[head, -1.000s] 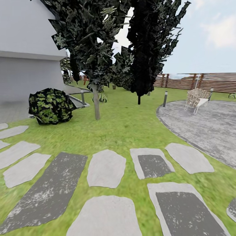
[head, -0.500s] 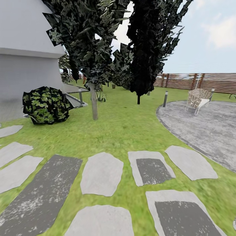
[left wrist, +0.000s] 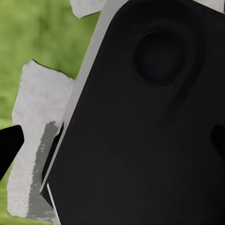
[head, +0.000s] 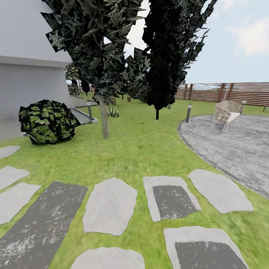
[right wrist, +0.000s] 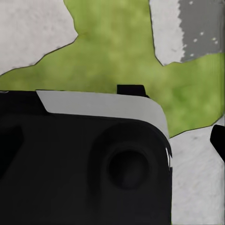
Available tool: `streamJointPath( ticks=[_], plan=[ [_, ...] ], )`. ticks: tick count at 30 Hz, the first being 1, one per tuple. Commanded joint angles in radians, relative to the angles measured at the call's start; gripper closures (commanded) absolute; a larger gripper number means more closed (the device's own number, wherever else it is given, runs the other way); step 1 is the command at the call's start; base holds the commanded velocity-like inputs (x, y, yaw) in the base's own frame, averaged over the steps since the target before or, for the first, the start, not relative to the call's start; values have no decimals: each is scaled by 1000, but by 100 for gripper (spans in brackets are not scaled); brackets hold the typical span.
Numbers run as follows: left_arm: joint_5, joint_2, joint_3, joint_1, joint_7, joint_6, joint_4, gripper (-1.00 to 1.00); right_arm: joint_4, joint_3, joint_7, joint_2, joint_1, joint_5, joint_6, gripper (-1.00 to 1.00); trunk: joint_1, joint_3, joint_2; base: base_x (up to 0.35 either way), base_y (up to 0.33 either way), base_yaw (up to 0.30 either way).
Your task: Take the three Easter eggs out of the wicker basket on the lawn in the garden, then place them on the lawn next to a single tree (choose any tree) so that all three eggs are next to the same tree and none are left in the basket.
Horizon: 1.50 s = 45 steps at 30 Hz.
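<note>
The three Easter eggs and the wicker basket are out of view. The lawn [head: 145, 149] spreads ahead in the head view, past a band of stepping stones. On it stands a tree with a bare grey-brown trunk [head: 104, 119] and dark blocky leaves, left of centre. My left gripper [left wrist: 112, 140] is open: its dark fingertips [left wrist: 8, 145] sit at opposite edges of the left wrist view, with nothing held and my black body behind. My right gripper [right wrist: 112, 140] is open too, with one fingertip [right wrist: 218, 139] showing over grass and stone.
Flat grey stepping stones [head: 110, 205] cross the grass close in front. A dark leafy bush [head: 46, 121] sits at the left by a grey house wall [head: 26, 74]. A narrow black cypress-like tree [head: 164, 56] stands behind. At the right are a grey paved round area [head: 231, 145], a wicker chair [head: 226, 114], a bollard [head: 188, 112] and a wooden fence [head: 231, 93].
The whole head view has shifted: the bush and the trunk slid left and the stepping stones slid down and left, so the camera has moved. Nothing on the ground moved by itself.
</note>
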Motion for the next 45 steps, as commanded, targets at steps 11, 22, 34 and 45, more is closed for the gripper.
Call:
streamJointPath(
  ticks=[11,22,34,45],
  plan=[
    [4,1,3,0,0,1,-2,-100,1,0,1,0,-1,0,-3,-100,43,-35,-78,308,-154,0],
    [4,1,3,0,0,1,-2,-100,1,0,1,0,-1,0,-3,-100,85,-70,-155,308,-154,0],
    [4,0,3,0,2,0,-2,-100,1,0,1,0,-1,0,-3,-100,116,-95,-211,308,-153,0],
    [4,1,3,0,0,0,-2,-100,1,0,1,0,-1,0,-3,-100,116,-95,-211,308,-123,0]
  ],
)
